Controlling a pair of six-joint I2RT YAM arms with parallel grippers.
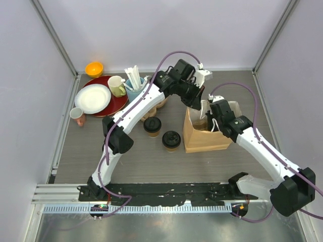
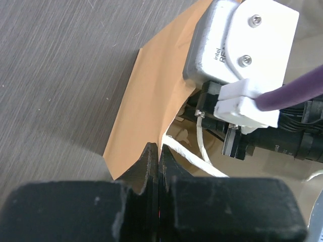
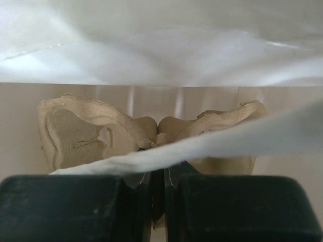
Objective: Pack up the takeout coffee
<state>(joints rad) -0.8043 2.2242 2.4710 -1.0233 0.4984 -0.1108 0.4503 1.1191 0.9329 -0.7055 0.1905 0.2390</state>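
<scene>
Left gripper (image 2: 158, 156) is closed on the rim of the paper bag (image 1: 204, 138), right of centre in the top view, and my right gripper (image 3: 157, 176) is closed on a brown cup carrier inside it. One coffee cup (image 1: 152, 126) and a second cup (image 1: 171, 140) stand lidded on the table (image 1: 151, 166) at frame centre, just left of the bag. I judge the packing begun.

A cup (image 1: 152, 126) stands behind and left of a second cup (image 1: 171, 140). The bag (image 1: 202, 142) is right of both, and the plate (image 1: 93, 98) is far back-left.
</scene>
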